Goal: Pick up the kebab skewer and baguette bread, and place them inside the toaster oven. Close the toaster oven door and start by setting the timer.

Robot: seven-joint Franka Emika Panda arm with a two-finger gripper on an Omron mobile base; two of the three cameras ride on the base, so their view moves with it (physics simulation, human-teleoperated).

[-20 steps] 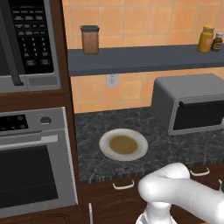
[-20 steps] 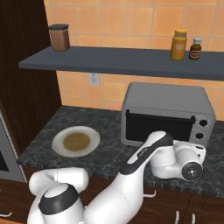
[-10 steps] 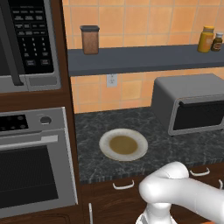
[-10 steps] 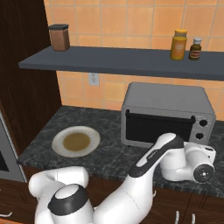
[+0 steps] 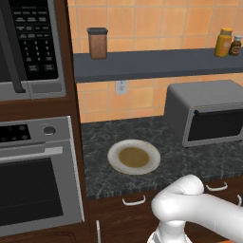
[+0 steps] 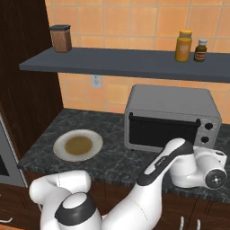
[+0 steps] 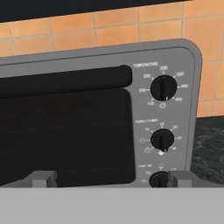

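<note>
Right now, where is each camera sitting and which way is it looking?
Left base view: behind the arm, on its left, looking down at the plate; white arm at lower right.
Right base view: behind on the right; arm rises from lower left.
Hand view: on the hand, facing the toaster oven door and knobs; finger tips at the bottom.
Both base views share the toaster oven.

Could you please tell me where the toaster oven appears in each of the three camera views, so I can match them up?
Left base view: the toaster oven stands at the right edge, door shut, under the shelf.
Right base view: it sits right of centre on the counter, behind the arm's wrist.
Hand view: its front is seen close up, knobs on the right.
Shared landmark: the orange tile wall behind it.
</note>
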